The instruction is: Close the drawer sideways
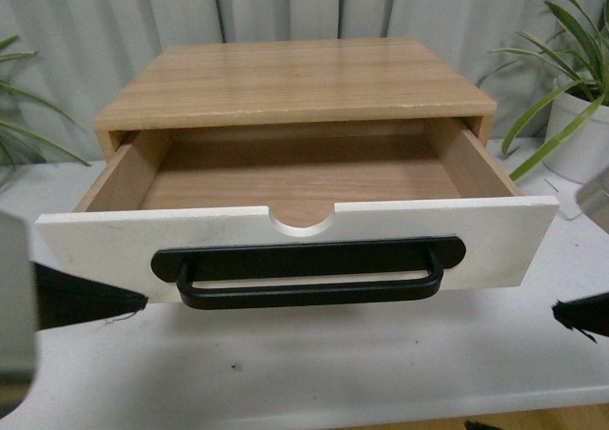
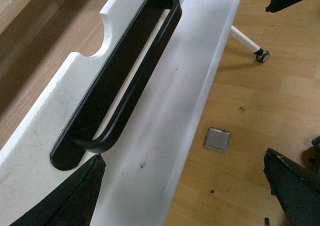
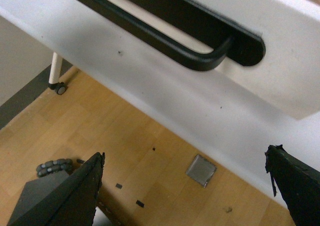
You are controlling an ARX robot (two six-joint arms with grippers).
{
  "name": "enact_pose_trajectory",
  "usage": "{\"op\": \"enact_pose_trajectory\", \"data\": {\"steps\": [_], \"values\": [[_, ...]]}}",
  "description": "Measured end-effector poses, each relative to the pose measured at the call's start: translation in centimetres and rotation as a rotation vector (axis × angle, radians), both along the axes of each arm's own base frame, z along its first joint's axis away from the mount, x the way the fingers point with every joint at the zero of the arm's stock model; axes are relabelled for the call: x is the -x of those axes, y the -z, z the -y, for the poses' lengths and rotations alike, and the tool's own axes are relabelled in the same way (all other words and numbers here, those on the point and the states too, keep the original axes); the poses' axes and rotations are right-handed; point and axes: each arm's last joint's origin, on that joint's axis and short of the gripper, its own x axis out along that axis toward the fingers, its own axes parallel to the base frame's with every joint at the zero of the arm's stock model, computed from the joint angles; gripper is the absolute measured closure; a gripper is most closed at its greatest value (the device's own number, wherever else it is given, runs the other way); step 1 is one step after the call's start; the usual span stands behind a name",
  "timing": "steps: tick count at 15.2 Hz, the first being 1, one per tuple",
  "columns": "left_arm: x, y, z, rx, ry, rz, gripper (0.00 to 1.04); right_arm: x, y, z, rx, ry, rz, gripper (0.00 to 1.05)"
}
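We found drawer pulled out on desk. Left tool stood open, one fingertip just beside handle end. Right tool gaped open near opposite front corner, apart.

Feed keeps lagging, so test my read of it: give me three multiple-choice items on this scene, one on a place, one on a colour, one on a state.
1. The left gripper is: A in front of the drawer, by the left end of the handle; B inside it; C above it.
2. The handle is: A white; B silver; C black.
3. The drawer is: A shut; B pulled out; C upside down.

1 A: the left wrist view shows it by the handle's end.
2 C: a black bar on a white front.
3 B: its bare wood floor shows.
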Motion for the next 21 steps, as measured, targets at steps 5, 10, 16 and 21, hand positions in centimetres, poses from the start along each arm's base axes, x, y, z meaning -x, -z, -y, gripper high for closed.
{"op": "enact_pose_trajectory", "data": {"steps": [5, 10, 16, 21], "values": [[-2.7, 0.5, 0.7, -0.041, 0.012, -0.010, 0.07, -3.0, 0.2, -1.1, 0.018, -0.034, 0.008, 0.06], [-6.4, 0.5, 1.1, -0.069, -0.019, 0.021, 0.07, -7.1, 0.0, -1.7, 0.034, -0.040, 0.022, 0.06], [-12.8, 0.5, 1.4, -0.121, -0.057, 0.067, 0.07, -13.5, 0.3, -2.0, 0.033, 0.000, 0.044, 0.06], [-16.9, 0.5, 1.6, -0.143, -0.102, 0.093, 0.07, -17.5, 1.2, -2.5, 0.020, 0.044, 0.056, 0.06]]}}
